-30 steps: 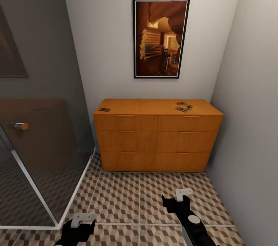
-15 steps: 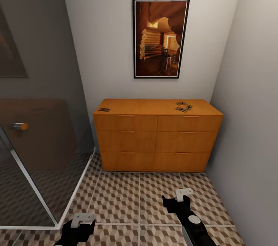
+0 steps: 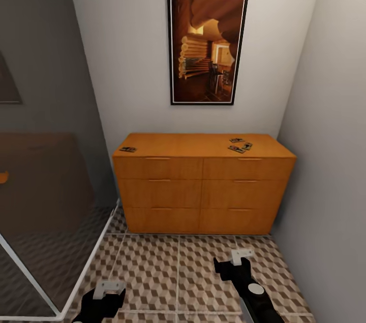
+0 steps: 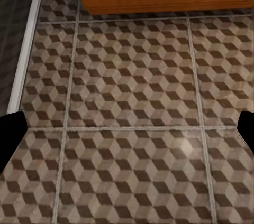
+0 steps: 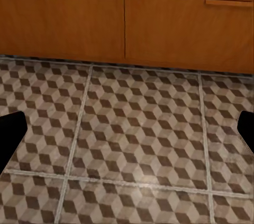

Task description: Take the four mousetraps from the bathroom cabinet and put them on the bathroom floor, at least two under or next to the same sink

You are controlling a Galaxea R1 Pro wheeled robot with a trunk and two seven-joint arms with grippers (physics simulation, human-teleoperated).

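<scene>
The orange-brown cabinet (image 3: 203,188) stands against the far wall, drawers shut. One mousetrap (image 3: 127,149) lies at the left end of its top. Three mousetraps (image 3: 236,140) (image 3: 247,146) (image 3: 237,149) lie close together near the right end. My left gripper (image 3: 104,298) hangs low over the bathroom floor (image 3: 152,267), open and empty, its dark fingertips (image 4: 10,131) far apart. My right gripper (image 3: 231,266) is also open and empty above the tiles in front of the cabinet, with its fingertips (image 5: 11,129) spread wide. The bathroom sink is out of view.
A glass shower enclosure (image 3: 46,186) with a pale floor rail (image 3: 30,282) closes off the left side. A grey wall (image 3: 330,160) runs along the right. A framed picture (image 3: 206,49) hangs above the cabinet. Tiled floor lies between me and the cabinet.
The whole picture has shifted: the camera has moved nearer the cabinet, which now looks larger and lower. Both grippers hold the same pose, open.
</scene>
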